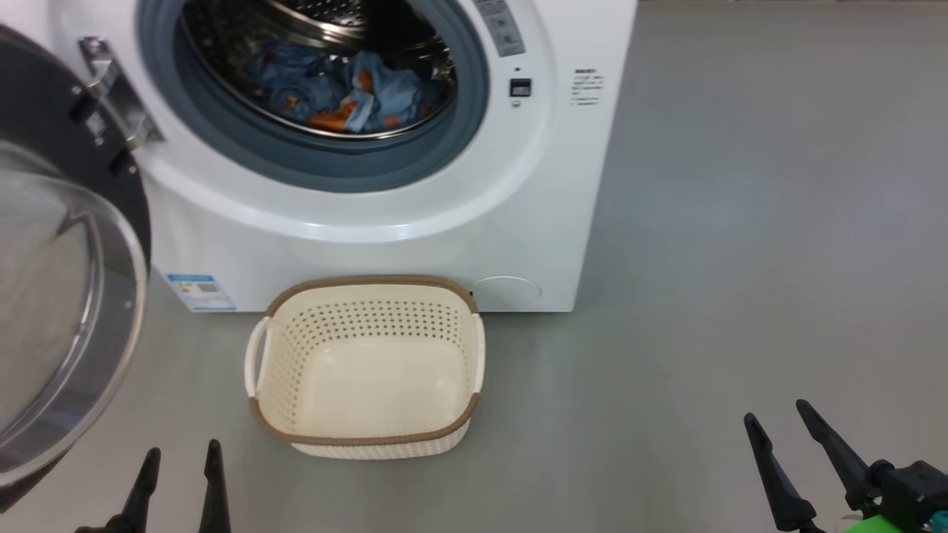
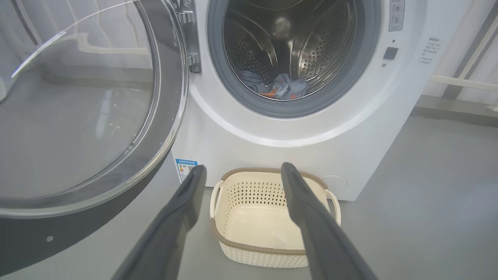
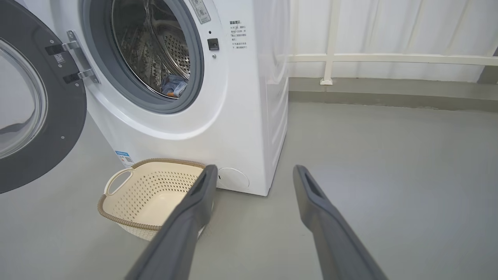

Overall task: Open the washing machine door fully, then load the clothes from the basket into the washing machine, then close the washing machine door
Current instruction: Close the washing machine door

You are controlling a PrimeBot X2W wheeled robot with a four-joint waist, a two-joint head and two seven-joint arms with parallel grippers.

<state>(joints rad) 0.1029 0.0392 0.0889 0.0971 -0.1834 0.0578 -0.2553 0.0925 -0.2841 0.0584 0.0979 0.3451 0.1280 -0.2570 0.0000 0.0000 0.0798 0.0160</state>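
Left gripper [image 1: 183, 450] and right gripper [image 1: 776, 413]: fingers apart, holding nothing, held level well above the floor [image 1: 740, 222]. Basket [image 1: 370, 283]: empty, just in front of the washing machine [image 1: 370, 252]. Clothes [image 1: 355, 92]: inside the drum. Door [image 1: 44, 104]: swung wide left. Assessment: loading appears complete; closing remains. The nearer left gripper should push the door round until it latches.

Washing machine [image 1: 385, 244]: white front-loader. Washing machine door [image 1: 67, 296]: black rim, clear glass bowl, swung wide open at left. Clothes [image 1: 348, 92]: blue, orange-printed, heaped in steel drum [image 1: 333, 18]. Basket [image 1: 370, 318]: cream, brown-rimmed, empty, upright on floor [image 1: 740, 296] just before the machine's base.
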